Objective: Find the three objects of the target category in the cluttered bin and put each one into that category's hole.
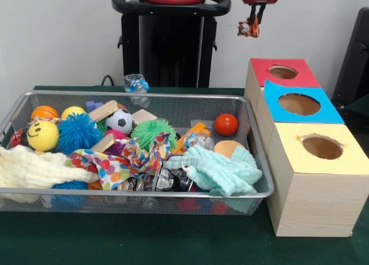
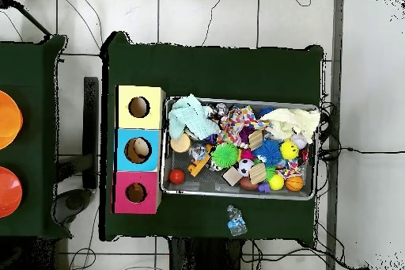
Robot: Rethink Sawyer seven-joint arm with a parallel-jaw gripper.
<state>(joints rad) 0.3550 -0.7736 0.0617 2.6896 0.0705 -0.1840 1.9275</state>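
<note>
Front view, near to far. Hand (image 1: 252, 27) is up high at the back, above and behind the red box, clenched on a small orange-and-dark object (image 1: 247, 29); can't tell what it is.

Well below and forward of the hand: 1 wire bin (image 1: 132, 192) on the green surface (image 1: 144, 242), full. Front row: 1 cream cloth (image 1: 34, 168), 1 multicolour dotted cloth (image 1: 124, 160), 1 mint cloth (image 1: 222, 170). Behind: 1 smiley yellow ball (image 1: 42, 135), 1 blue spiky ball (image 1: 78, 132), 1 green spiky ball (image 1: 151, 131), 1 soccer ball (image 1: 119, 120), 1 red ball (image 1: 226, 124), 1 mini basketball (image 1: 44, 112), wooden blocks.

3 boxes, one hole each, in a row under the hand: yellow box (image 1: 317, 181) nearest, blue box (image 1: 298, 105) in the middle, red box (image 1: 279, 74) just below the hand.

1 crumpled plastic bottle (image 1: 136, 84) behind the bin.
</note>
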